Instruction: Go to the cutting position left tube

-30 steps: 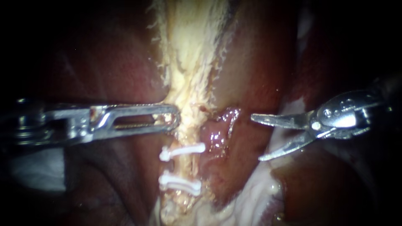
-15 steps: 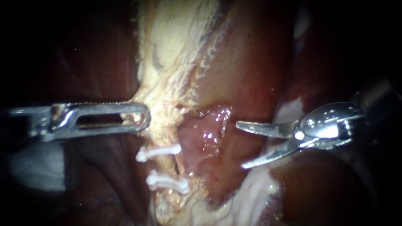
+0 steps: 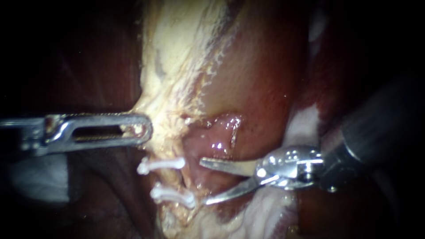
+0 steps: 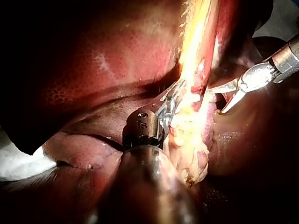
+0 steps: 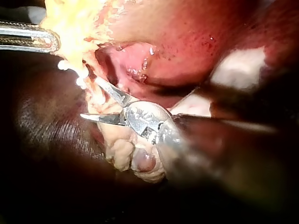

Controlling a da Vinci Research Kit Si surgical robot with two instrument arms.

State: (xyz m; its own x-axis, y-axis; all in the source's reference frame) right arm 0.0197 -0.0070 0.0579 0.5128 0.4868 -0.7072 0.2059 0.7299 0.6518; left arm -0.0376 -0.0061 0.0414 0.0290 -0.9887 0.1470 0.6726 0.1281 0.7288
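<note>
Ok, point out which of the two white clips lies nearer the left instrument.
The upper clip, just under the left instrument where it holds the pale strand. The lower clip sits further down that strand.

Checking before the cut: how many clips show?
2. The upper clip lies just below the left instrument; the lower clip sits near the right instrument's lower blade tip. Others may be hidden.
</note>
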